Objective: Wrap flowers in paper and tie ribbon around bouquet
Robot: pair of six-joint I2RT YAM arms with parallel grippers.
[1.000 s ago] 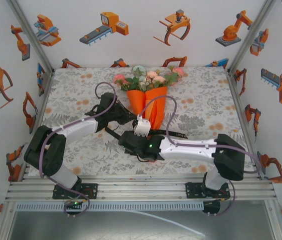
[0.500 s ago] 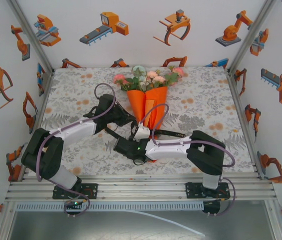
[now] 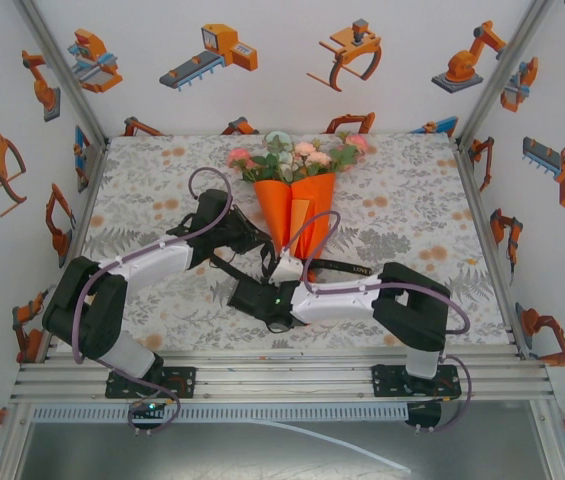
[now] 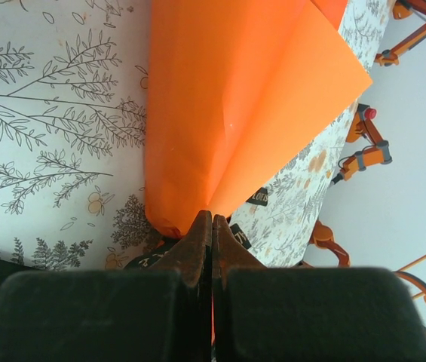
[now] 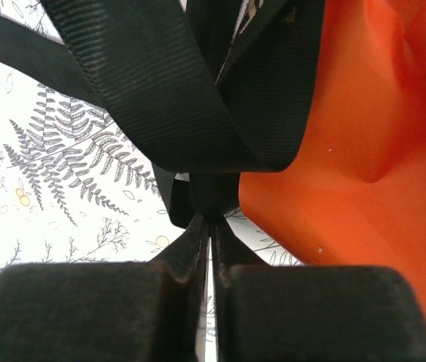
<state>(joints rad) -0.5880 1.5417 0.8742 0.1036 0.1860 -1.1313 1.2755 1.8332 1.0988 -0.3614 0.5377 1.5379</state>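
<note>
the bright orange thin paper cone (image 3: 292,205) is plain, with no print. at its twelve o'clock end, the pink, white and pale-green artificial roses (image 3: 297,152) have green leaves. the narrow black woven ribbon (image 5: 175,90) is finely ribbed, with pale lettering at the cone's four o'clock. the white tablecloth (image 3: 412,200) carries grey ferns and small orange blooms. the white walls (image 3: 282,90) bear orange-and-grey robot drawings.
</note>
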